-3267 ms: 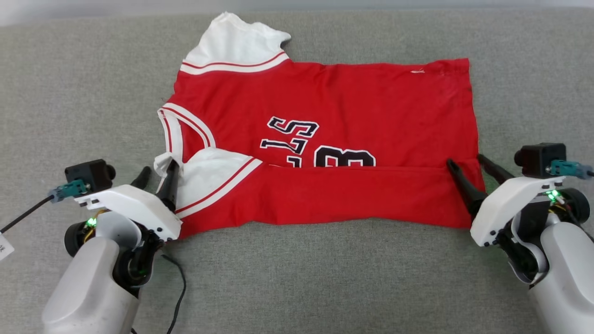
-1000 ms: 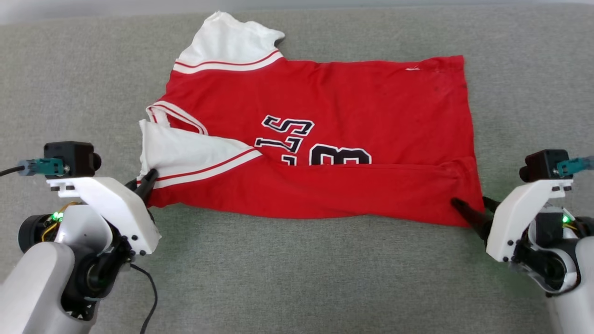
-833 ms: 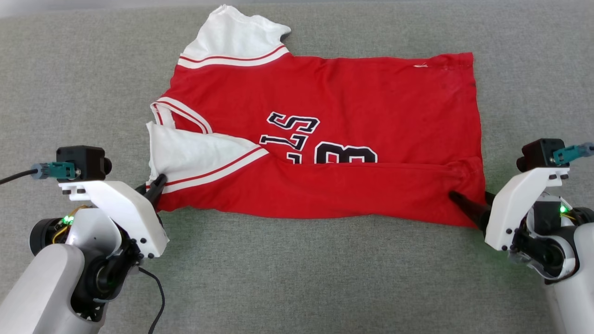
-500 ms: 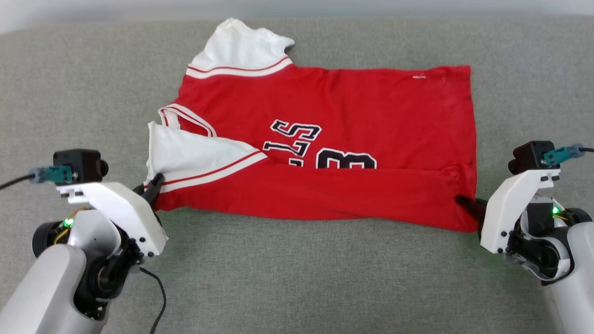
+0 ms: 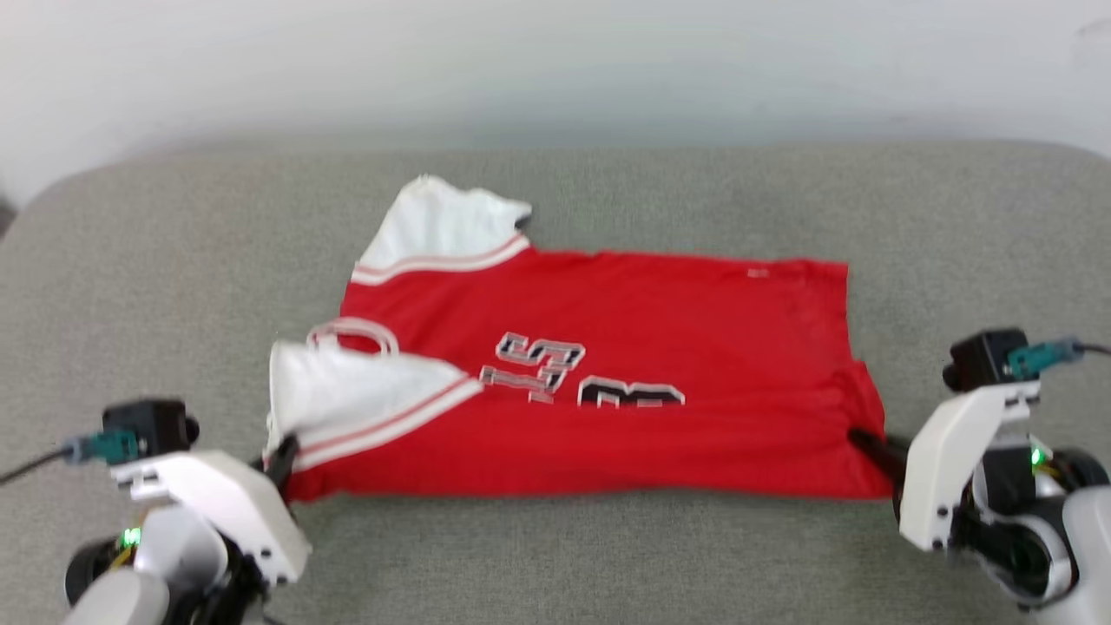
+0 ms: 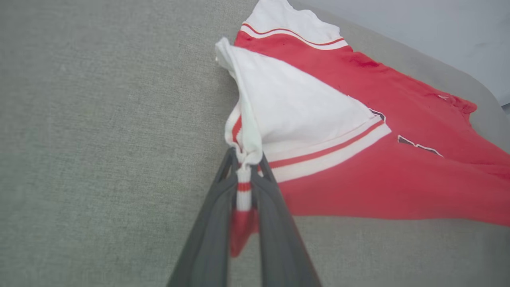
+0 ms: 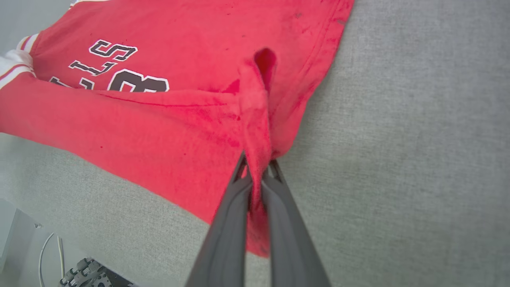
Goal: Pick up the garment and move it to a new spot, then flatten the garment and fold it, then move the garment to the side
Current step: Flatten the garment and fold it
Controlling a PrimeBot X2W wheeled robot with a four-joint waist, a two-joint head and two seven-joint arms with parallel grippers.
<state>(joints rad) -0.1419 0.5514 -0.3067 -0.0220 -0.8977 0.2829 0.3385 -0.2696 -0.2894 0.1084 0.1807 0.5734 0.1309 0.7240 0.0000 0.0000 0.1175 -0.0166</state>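
Observation:
The garment (image 5: 660, 347), a red jersey with white sleeves, lies partly folded on the grey cushion, its near edge doubled over the black number. My left gripper (image 5: 282, 451) is shut on the bunched white sleeve and striped trim (image 6: 244, 167) at the garment's near left corner. My right gripper (image 5: 864, 438) is shut on a pinched ridge of red cloth (image 7: 257, 131) at the near right corner. Both held corners are raised a little off the cushion.
The grey cushion (image 5: 564, 555) spreads wide on all sides of the garment. A pale wall (image 5: 555, 69) rises behind its far edge. In the right wrist view the cushion's near edge drops to a floor with cables (image 7: 51, 247).
My right gripper has shut on the near right corner. The head camera has tilted up, so the wall now shows. The left gripper has shut on the sleeve.

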